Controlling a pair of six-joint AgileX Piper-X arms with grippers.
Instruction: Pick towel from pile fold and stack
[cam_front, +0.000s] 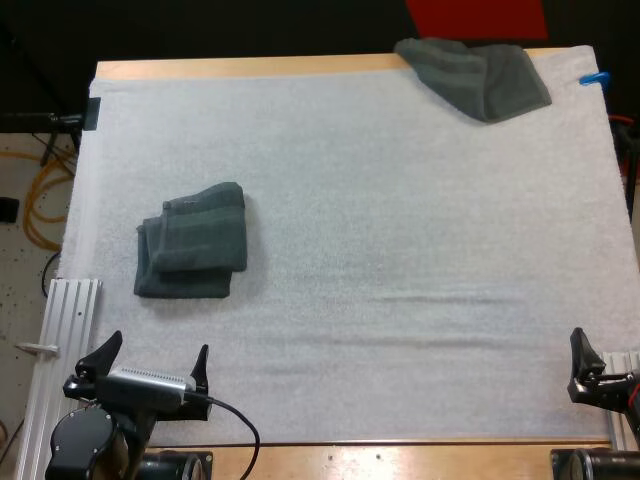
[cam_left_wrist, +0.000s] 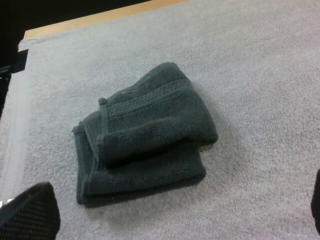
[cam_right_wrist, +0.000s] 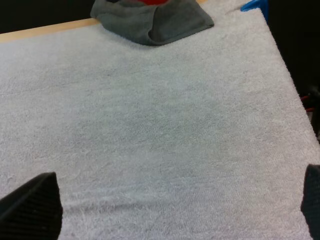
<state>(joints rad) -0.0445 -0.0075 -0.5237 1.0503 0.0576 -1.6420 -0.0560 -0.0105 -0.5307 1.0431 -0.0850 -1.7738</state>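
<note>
From my console the wooden desk (cam_front: 330, 66) shows as a pale strip of wood along its far side and again along the near edge. The rest lies under a white mat (cam_front: 400, 250) with a towelling nap, softly and evenly lit. Beyond the far side is dark space (cam_front: 250, 25) with a red strip (cam_front: 478, 18) in it. A bit of blue tape (cam_front: 593, 78) sits at the mat's far right corner. Left of the desk I see a pale speckled floor (cam_front: 25, 270) with orange cable (cam_front: 45, 195) looped on it, and a ribbed aluminium rail (cam_front: 65, 330) runs beside the mat's near left edge.
</note>
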